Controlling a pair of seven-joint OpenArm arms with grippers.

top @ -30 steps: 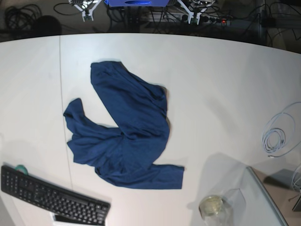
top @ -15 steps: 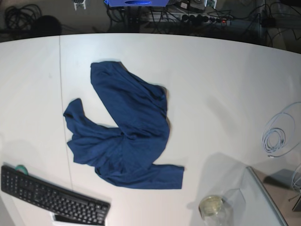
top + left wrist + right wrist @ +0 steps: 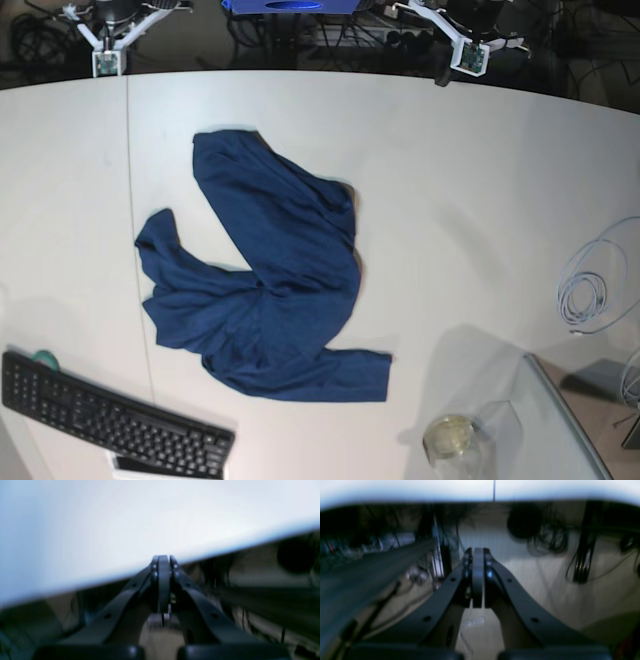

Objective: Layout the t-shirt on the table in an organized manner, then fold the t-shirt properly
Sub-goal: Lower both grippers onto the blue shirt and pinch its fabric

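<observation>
A robotics lab or office: a white counter (image 3: 480,180) carrying a black keyboard (image 3: 110,420), coiled cable (image 3: 590,290), tangled wiring (image 3: 45,30) behind.

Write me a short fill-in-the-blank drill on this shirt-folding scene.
1. The t-shirt lies ____ on the table, not spread flat.
2. Both the left claw and the right claw are ____.
3. The black keyboard sits at the table's ____ edge.

Missing words: crumpled; shut; near

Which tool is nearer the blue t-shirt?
Right, slightly. The right tool sits beyond the t-shirt's far-left corner; the left tool is farther off, beyond its far-right side.
</observation>
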